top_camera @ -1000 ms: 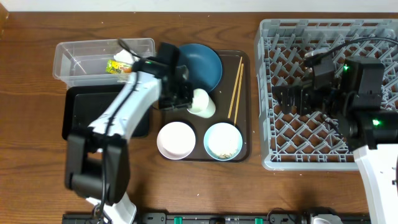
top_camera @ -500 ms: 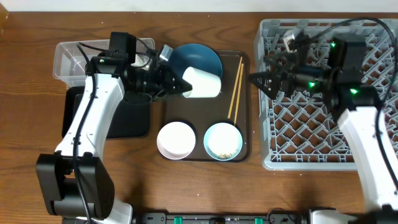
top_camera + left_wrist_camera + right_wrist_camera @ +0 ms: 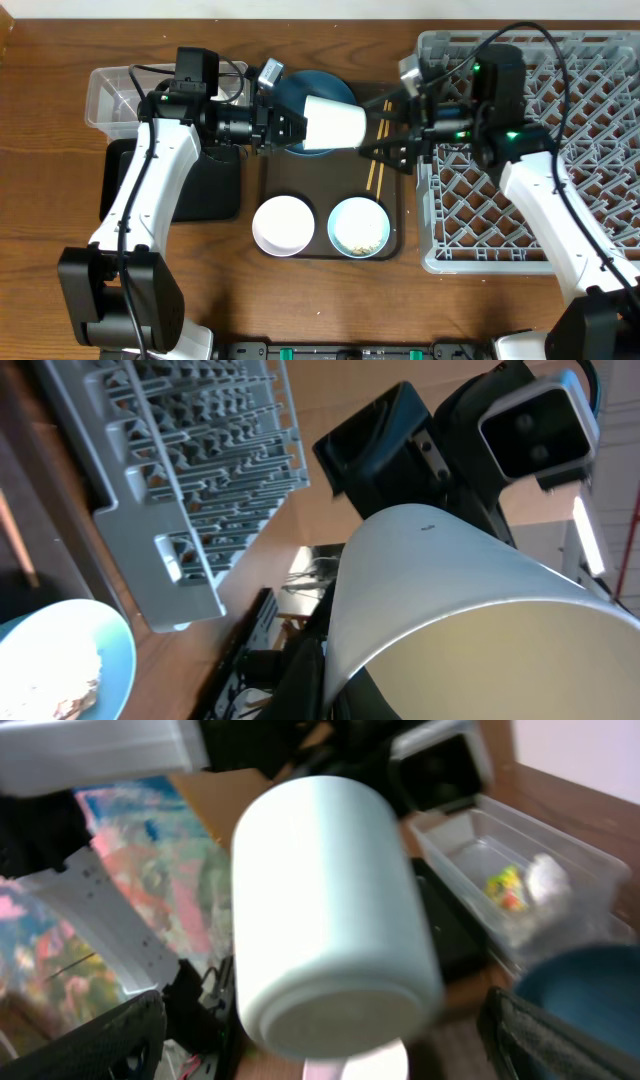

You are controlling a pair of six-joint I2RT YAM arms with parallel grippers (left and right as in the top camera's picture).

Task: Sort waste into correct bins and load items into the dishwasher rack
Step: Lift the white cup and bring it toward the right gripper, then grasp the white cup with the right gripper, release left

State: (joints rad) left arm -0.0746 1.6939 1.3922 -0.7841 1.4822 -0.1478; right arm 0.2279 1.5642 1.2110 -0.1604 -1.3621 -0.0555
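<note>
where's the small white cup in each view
Overhead: small white cup centre top, on its side, held by left gripper.
Left wrist: cup fills lower right.
Right wrist: cup centre, base toward camera.
Landmark: clear plastic rectangular tub, overhead top left, right wrist right side; not in left wrist.

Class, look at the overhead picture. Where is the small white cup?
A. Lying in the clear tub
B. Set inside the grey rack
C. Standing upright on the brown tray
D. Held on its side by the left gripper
D: the small white cup lies sideways in the grip of the left gripper, with the open right gripper facing its base.
</note>
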